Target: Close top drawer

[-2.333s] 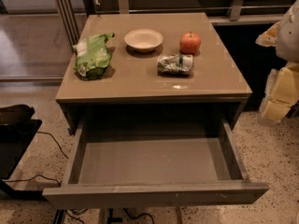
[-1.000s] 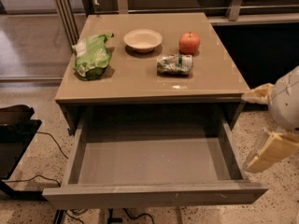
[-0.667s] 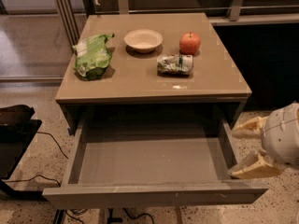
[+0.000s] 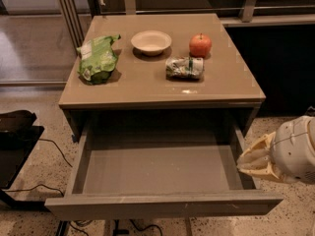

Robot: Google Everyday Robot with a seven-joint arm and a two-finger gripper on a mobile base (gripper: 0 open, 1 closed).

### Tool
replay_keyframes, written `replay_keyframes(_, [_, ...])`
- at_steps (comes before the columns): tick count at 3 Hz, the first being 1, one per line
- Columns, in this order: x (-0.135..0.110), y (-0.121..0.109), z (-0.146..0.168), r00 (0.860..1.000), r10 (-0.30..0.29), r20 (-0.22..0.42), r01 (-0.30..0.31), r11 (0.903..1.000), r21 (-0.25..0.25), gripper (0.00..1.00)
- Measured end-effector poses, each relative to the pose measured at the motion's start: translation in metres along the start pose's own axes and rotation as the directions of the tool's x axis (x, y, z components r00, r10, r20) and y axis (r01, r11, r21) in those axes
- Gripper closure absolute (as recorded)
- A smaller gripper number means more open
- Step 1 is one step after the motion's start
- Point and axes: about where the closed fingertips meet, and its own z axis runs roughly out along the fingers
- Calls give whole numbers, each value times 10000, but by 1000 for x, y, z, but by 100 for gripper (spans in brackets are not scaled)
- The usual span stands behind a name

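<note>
The top drawer (image 4: 160, 170) stays fully open, but the gripper (image 4: 247, 162) has dropped beside its right wall, nearly closed, so the push looks imminent.

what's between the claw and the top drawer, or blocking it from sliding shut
Nothing visible. The top drawer is pulled out and looks empty, so its path back in is open. The claw is right at the drawer's right side wall.
</note>
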Motion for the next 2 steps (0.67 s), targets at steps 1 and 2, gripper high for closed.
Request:
replay_keyframes(1, [5,7,22,9995,271,179,-266,9992,-306,100])
replay_keyframes(2, [17,30,68,9940,982,482,-936,9915,-906,100])
